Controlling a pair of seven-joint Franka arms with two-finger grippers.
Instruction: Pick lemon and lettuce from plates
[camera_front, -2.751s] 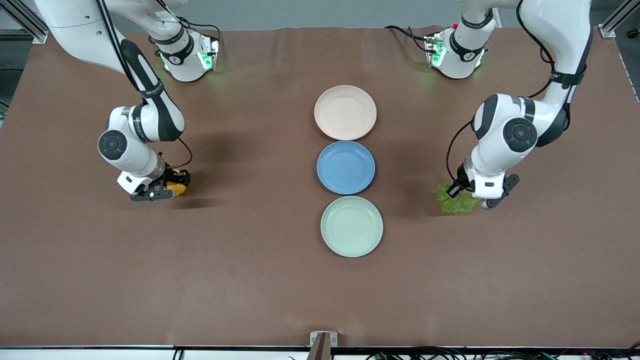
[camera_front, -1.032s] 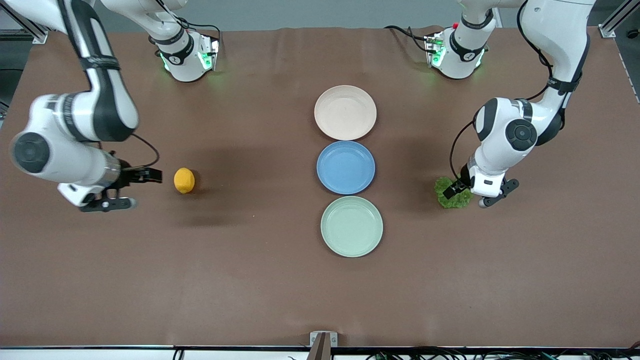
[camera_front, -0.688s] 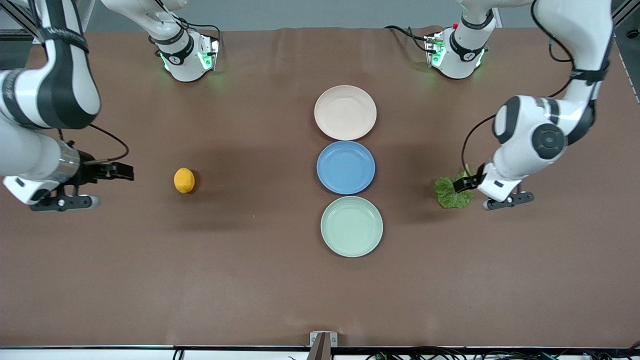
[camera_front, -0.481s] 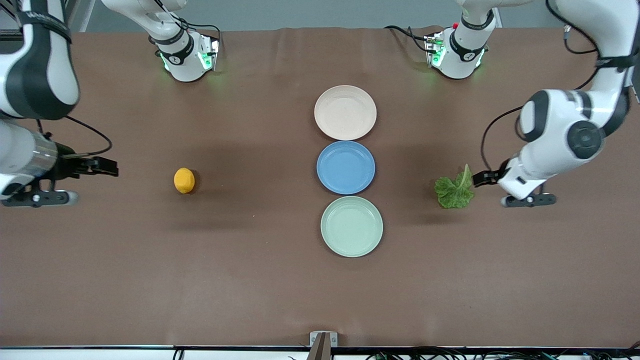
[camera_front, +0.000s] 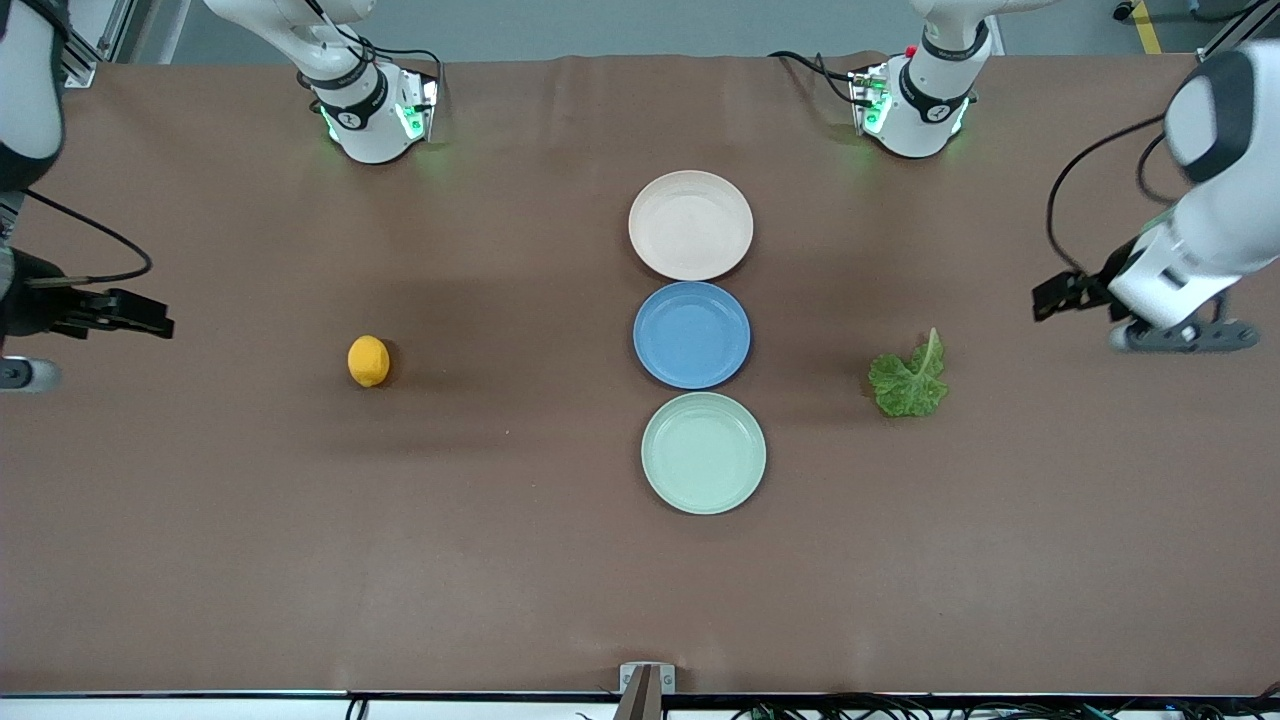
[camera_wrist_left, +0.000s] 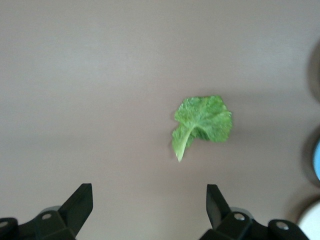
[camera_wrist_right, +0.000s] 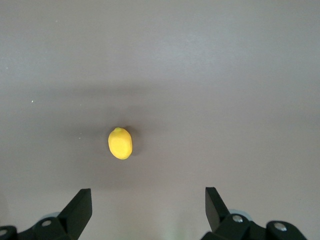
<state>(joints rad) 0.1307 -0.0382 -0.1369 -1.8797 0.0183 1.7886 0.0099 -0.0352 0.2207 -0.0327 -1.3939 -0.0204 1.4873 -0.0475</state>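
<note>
The lemon (camera_front: 368, 361) lies on the bare brown table toward the right arm's end, and shows in the right wrist view as a yellow oval (camera_wrist_right: 120, 143). The lettuce (camera_front: 909, 380) lies flat on the table toward the left arm's end, a crinkled green leaf (camera_wrist_left: 202, 122) in the left wrist view. The beige-pink plate (camera_front: 690, 225) and the mint green plate (camera_front: 703, 452) hold nothing. My right gripper (camera_front: 108, 352) (camera_wrist_right: 149, 207) hangs open and empty over its end of the table, apart from the lemon. My left gripper (camera_front: 1080, 320) (camera_wrist_left: 150, 205) hangs open and empty over the other end, apart from the lettuce.
A blue plate (camera_front: 691, 334) sits between the two task plates in a row down the table's middle, also holding nothing. Both arm bases (camera_front: 375, 115) (camera_front: 915, 105) stand farthest from the front camera. A small metal bracket (camera_front: 645, 680) marks the near table edge.
Both arms have drawn back from the lemon and the lettuce toward their own ends of the table, with fingers open. The lemon and the lettuce have stayed where they lay.
</note>
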